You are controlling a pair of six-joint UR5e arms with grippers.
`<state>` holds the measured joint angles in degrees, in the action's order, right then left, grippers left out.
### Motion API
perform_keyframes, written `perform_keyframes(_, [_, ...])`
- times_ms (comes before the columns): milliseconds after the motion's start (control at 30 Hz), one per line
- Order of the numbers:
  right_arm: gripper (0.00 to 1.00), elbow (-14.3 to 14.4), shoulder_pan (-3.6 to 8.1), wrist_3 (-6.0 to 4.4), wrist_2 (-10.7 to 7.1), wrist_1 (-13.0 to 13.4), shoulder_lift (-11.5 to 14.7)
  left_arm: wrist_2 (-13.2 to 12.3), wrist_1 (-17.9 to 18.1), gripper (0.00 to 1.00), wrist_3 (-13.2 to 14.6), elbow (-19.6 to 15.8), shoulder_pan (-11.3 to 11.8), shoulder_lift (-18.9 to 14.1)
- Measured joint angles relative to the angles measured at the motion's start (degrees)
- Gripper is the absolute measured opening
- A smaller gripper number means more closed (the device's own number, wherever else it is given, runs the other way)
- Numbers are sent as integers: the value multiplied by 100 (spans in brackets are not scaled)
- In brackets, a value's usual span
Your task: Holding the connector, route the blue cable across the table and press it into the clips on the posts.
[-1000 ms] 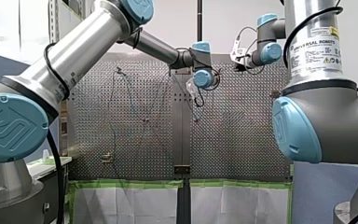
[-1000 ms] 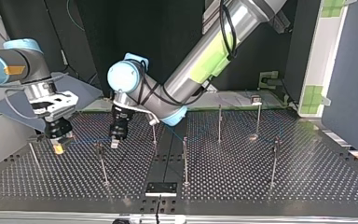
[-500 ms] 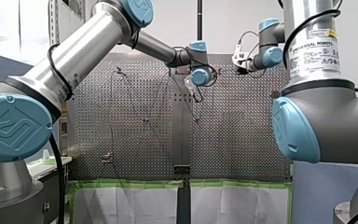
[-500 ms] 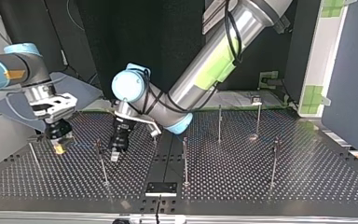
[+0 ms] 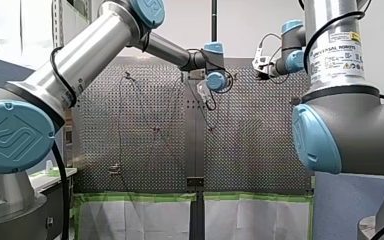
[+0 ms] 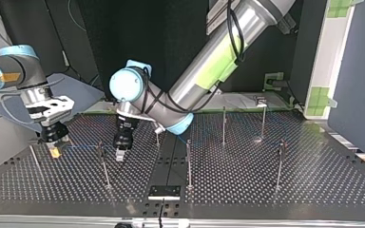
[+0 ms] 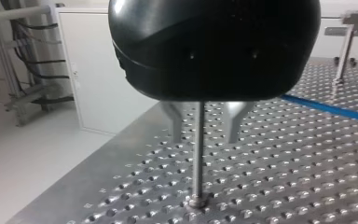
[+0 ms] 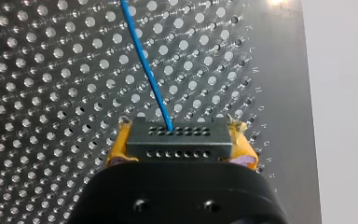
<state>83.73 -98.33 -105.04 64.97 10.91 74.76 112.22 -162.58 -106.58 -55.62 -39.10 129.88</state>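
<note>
**Right gripper clamped on the connector, left gripper open at a post**

In the right wrist view we see our right gripper [image 8: 178, 144] shut tight on the connector [image 8: 177, 140]. The connector is a dark block with 2 rows of small holes. The yellow pads [image 8: 119, 147] press against its 2 short ends. The blue cable [image 8: 147, 70] leaves the block's far edge and runs straight away from the gripper over the perforated tabletop [image 8: 37, 70].

In the top view this gripper hangs low near the tabletop's edge at the view's left. From it the cable stretches level towards the middle of the tabletop.

Our left gripper [image 7: 205, 137] holds nothing. Its 2 metal fingers [image 7: 176, 122] stand moderately apart, pointing down at the tabletop. A thin upright post [image 7: 197, 163] shows in the gap between them, and we cannot tell whether it touches either finger. The cable lies beyond and to 1 side of this gripper, clear of its fingers.

In the top view the left gripper hovers just beside a post, between the right gripper and the tabletop's middle. Further posts stand spread towards the edge at the view's right.
</note>
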Motion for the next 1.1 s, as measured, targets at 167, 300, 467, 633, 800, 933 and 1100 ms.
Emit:
perform_keyframes(167, [0, 0, 0, 13, 0, -2, 0, 159, -238, 100, 55, -5, -84, -3])
perform_keyframes(300, [0, 0, -13, 15, -1, -7, 1, 267, -436, 100, 73, -6, -154, -3])
perform_keyframes(467, [0, 0, -19, 16, -1, -9, 2, 488, -678, 100, 25, -22, -232, -11])
perform_keyframes(633, [0, 0, -11, 16, -1, -9, 3, 707, -926, 100, -72, -121, -348, -96])
perform_keyframes(800, [0, 0, -8, 20, 7, -8, 2, 903, -1152, 100, -109, -307, -445, -272])
perform_keyframes(933, [0, 0, -4, 30, 14, -5, 1, 966, -1315, 100, -114, -467, -513, -430])
perform_keyframes(1100, [0, 0, -7, 33, 16, -7, 0, 1103, -1564, 100, -162, -713, -663, -676])
